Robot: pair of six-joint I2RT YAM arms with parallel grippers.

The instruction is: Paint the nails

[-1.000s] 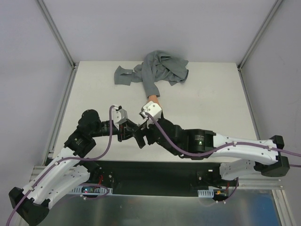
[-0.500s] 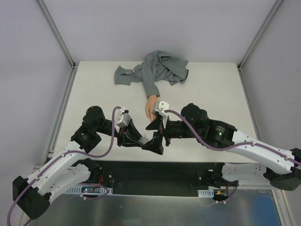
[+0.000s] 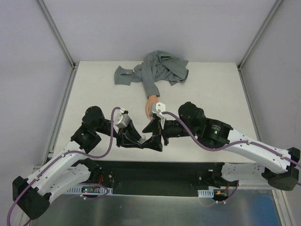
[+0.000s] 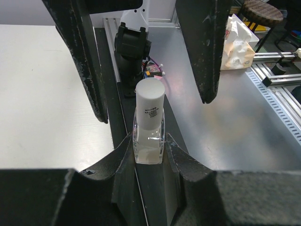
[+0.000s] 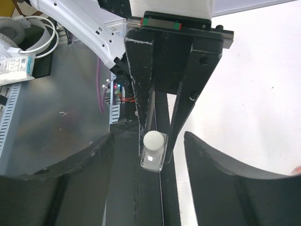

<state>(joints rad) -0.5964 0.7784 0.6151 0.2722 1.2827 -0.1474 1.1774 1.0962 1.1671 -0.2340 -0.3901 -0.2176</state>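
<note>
My left fingers point(image 4: 123, 162) clamp the bottle point(image 4: 149, 149) steady, so my open right fingers point(image 4: 203, 47), flanking its cap point(image 4: 150, 101), can unscrew it.

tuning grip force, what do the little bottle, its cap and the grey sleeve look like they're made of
Bottle: clear and glossy with see-through walls, likely glass, possibly hard plastic.
Cap: opaque white, a smooth matte cylinder, probably plastic.
Grey sleeve: soft fabric, matte, lying in crumpled folds; the weave is too small to tell.
</note>
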